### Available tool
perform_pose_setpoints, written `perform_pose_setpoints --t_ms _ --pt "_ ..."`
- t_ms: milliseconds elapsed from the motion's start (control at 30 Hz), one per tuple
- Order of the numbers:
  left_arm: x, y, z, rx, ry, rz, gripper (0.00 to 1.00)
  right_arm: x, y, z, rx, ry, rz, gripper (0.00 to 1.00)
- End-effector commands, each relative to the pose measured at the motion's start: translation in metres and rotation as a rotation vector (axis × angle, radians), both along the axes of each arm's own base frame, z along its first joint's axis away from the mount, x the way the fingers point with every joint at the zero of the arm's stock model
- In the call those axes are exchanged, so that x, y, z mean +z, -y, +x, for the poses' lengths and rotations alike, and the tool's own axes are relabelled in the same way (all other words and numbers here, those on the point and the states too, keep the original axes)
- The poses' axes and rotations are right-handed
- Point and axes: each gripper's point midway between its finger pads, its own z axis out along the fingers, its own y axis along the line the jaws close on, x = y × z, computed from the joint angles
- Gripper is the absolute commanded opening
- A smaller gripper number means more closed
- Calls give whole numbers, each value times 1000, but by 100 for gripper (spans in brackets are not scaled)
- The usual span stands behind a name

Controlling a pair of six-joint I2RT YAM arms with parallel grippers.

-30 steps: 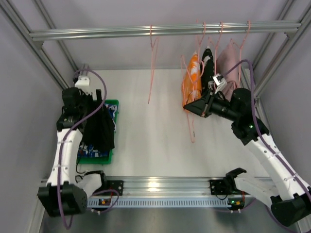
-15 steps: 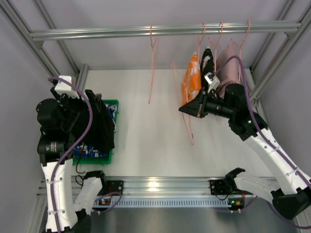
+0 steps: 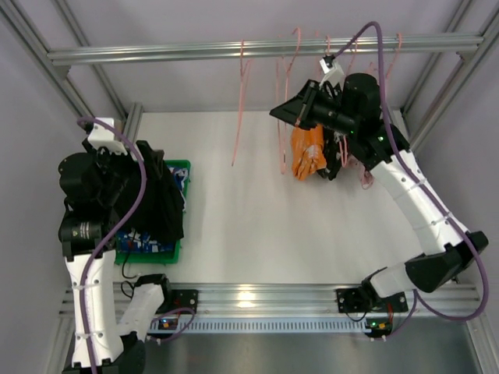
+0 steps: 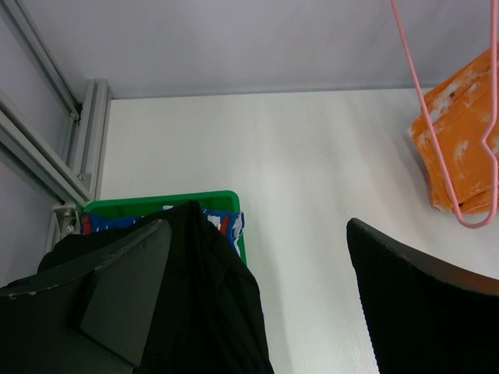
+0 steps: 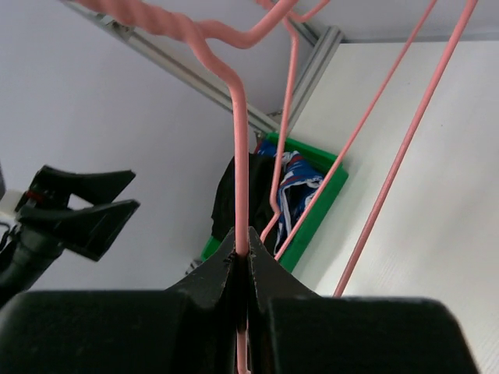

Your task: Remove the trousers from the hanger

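Observation:
The black trousers (image 3: 161, 204) lie draped over the green basket (image 3: 182, 167). They also show in the left wrist view (image 4: 195, 296), beside my left finger. The blue printed trousers (image 4: 224, 221) lie in the basket under them and show in the right wrist view (image 5: 299, 185) too. My left gripper (image 3: 129, 175) hangs over the basket, its jaws wide apart and empty (image 4: 257, 234). My right gripper (image 3: 284, 112) is raised close under the rail and is shut (image 5: 242, 235) on the wire of an empty pink hanger (image 5: 238, 132).
An aluminium rail (image 3: 156, 53) runs across the back with several pink hangers; one empty hanger (image 3: 242, 109) hangs left of centre. An orange printed garment (image 3: 308, 153) and a dark one hang under my right arm. Frame posts stand at both sides.
My right gripper has lifted the pink hanger up and left, close to the rail. My left arm rose off the basket a second ago and has since held still.

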Motion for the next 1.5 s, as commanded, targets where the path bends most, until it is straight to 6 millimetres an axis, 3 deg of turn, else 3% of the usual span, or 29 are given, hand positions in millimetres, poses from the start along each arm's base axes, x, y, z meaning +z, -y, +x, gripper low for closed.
perform_pose_setpoints --t_ms 0,367,667,733,767,800,833,900,933,1000,1067,1167,1233,1267,1300,1333,1367,1400,1467 --pt "17 0 0 9 46 -17 99 -7 -9 23 -41 -6 -48 0" --pt "11 -7 -7 49 44 -6 99 -11 -27 71 -62 46 -84 0" --pt "-3 -9 1 51 6 3 99 -32 -22 82 -66 -3 -88 0" --pt "-4 -8 4 44 -1 -2 99 -30 -22 81 -55 1 -79 8" --pt "-6 -6 8 30 -14 4 99 -28 -20 79 -53 6 -75 17" --pt "-10 0 9 -8 -37 1 99 -25 -20 77 -49 18 -71 40" --pt "-7 4 9 -34 -41 5 99 -24 -20 73 -38 23 -68 51" --pt "-21 12 17 -98 -116 -3 99 -19 -15 62 -31 38 -64 75" --pt "-25 15 19 -115 -142 -8 99 -16 -13 58 -30 52 -62 80" --pt "-34 17 31 -140 -206 -22 99 -9 -3 45 -37 101 -74 99" --pt "-48 18 41 -153 -281 -38 99 -1 9 30 -50 169 -85 100" --pt "-52 20 56 -173 -315 -46 99 4 27 8 -75 232 -105 99" --pt "-44 20 65 -189 -311 -42 99 3 40 -1 -104 278 -144 99" --pt "-58 21 73 -207 -372 -40 99 0 49 -13 -116 290 -159 100" --pt "-47 20 80 -209 -363 -39 99 -2 56 -17 -129 315 -189 99" --pt "-49 19 85 -206 -385 -41 99 -4 64 -20 -158 327 -207 99" --pt "-70 17 95 -194 -482 -39 99 -4 76 -30 -180 358 -231 99" --pt "-58 24 101 -211 -468 -16 99 -9 83 -34 -199 360 -252 100" --pt "-73 34 114 -234 -533 34 99 -13 105 -47 -252 403 -281 100"
